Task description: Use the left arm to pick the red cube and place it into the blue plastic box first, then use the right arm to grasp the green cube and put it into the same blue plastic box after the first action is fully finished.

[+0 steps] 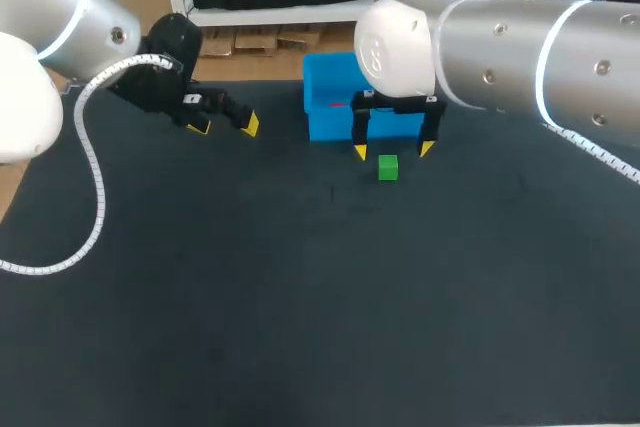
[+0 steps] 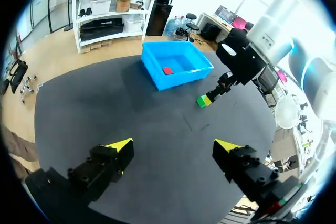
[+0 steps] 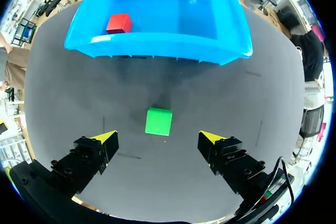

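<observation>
Since the red cube point(image 3: 119, 23) already lies in the blue plastic box point(image 1: 318, 127) at upper centre, the right gripper point(image 1: 393, 150), fingers spread over the green cube point(image 1: 388, 168) just in front of the box, should drop straight and close on flat faces; the left gripper point(image 1: 225, 125), also spread, sits upper left.

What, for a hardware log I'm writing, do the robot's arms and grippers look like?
The left arm and right arm are thick silver-grey tubes with white rounded joints and a glowing pale-blue ring each; a white ribbed cable trails from each. The left gripper and right gripper are black, each with two fingers ending in yellow wedge-shaped tips.
</observation>
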Tool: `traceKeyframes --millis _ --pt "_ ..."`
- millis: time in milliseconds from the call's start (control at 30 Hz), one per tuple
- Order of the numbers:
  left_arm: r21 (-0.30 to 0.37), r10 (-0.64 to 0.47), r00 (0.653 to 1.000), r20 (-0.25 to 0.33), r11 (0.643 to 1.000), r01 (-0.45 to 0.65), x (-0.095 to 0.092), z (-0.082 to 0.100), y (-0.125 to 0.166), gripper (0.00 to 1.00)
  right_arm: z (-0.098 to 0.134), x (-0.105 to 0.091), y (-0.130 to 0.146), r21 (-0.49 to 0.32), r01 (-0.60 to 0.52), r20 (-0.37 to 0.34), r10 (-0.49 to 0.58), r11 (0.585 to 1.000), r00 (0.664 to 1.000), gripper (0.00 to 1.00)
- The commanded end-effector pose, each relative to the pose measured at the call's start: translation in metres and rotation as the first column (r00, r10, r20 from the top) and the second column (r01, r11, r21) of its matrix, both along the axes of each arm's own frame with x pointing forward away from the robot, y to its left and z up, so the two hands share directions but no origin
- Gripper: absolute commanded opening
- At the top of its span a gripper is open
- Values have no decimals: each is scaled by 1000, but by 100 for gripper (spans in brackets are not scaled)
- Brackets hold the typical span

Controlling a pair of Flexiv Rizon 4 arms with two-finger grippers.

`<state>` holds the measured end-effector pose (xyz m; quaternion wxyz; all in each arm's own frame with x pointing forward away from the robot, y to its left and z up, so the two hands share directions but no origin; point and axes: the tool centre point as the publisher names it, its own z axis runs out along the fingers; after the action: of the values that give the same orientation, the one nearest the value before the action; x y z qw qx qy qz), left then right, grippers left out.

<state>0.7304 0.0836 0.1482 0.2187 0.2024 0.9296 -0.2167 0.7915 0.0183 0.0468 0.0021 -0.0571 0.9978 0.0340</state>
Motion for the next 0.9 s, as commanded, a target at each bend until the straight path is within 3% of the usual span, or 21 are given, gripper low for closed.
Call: traceKeyframes --millis 33,433,900 --pt "-1 0 1000 0 1000 0 0 0 1 100 -3 2 2 2 1 0 -1 1000 1000 100" --pt "-1 0 1000 0 1000 0 0 0 1 100 -14 2 2 14 21 6 -21 1000 1000 100" --pt "-1 0 1000 0 1000 0 0 0 1 100 -22 10 4 -35 7 5 -7 999 1000 100"
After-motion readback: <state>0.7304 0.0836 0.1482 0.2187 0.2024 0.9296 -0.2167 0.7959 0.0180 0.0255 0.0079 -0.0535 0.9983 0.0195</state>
